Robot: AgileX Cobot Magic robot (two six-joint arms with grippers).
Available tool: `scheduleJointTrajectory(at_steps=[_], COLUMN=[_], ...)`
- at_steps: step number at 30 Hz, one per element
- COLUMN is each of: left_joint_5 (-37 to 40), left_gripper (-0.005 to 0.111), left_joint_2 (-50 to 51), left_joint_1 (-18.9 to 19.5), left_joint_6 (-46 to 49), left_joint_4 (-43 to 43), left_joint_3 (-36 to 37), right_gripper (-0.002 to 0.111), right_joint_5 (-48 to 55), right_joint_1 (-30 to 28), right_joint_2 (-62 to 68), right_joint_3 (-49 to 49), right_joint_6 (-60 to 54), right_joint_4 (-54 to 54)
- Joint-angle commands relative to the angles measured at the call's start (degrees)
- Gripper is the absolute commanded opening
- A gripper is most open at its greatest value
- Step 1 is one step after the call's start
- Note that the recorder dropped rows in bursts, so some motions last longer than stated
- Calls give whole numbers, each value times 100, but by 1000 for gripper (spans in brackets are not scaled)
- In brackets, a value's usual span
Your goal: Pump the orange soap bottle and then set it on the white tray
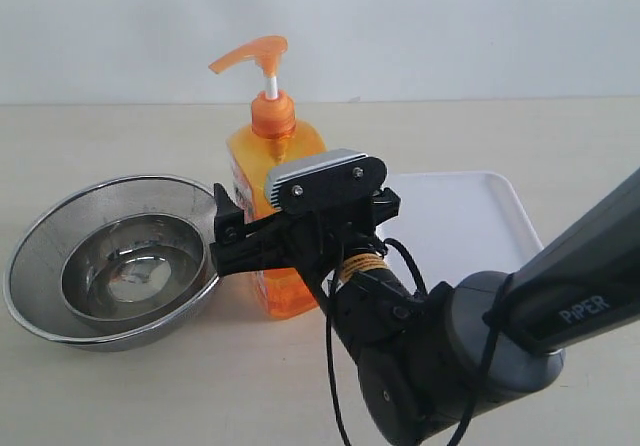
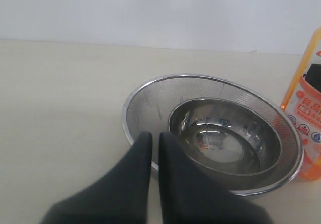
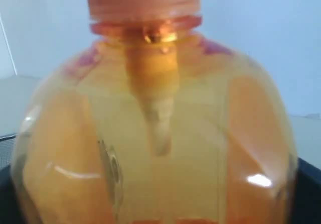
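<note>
Well, your left pincer [image 2: 155, 139] sits with tips together by the nested steel bowls [image 1: 40, 266]. Just right of them the orange soap bottle [image 1: 252, 161] stands upright on the table [image 1: 100, 396], your right pincer [image 1: 300, 228] astride its body; wide open, not clamped. Rightmost lies the white tray [image 1: 480, 216].

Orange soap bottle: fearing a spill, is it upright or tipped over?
Upright: the orange soap bottle stands on its base on the table, pump head straight above its body.
</note>
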Motion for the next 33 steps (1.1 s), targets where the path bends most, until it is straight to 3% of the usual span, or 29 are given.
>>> scheduleJointTrajectory(at_steps=[1, 15, 17, 19, 22, 23, 24, 33], left_joint_5=[-32, -32, -32, -32, -32, -32, -32, -32], left_gripper=[5, 5, 5, 5, 5, 5, 5, 5], left_joint_2=[-10, -10, -10, -10, -10, -10, -10, -10], left_joint_1=[2, 2, 2, 2, 2, 2, 2, 2], left_joint_6=[-58, -58, -58, -58, -58, -58, -58, -58], left_joint_4=[1, 1, 1, 1, 1, 1, 1, 1], left_joint_3=[15, 15, 15, 15, 15, 15, 15, 15], right_gripper=[101, 99, 90, 70, 32, 12, 0, 0], right_joint_5=[-52, -52, -52, -52, -52, -52, -52, -52], right_joint_1=[-9, -9, -9, -9, -9, -9, -9, 283], right_joint_2=[113, 320, 320, 320, 320, 320, 320, -38], right_joint_3=[-93, -98, -98, -98, -98, -98, -98, -98], right_joint_6=[-7, 43, 43, 57, 57, 57, 65, -2135], right_joint_4=[-21, 104, 104, 92, 92, 92, 92, 364])
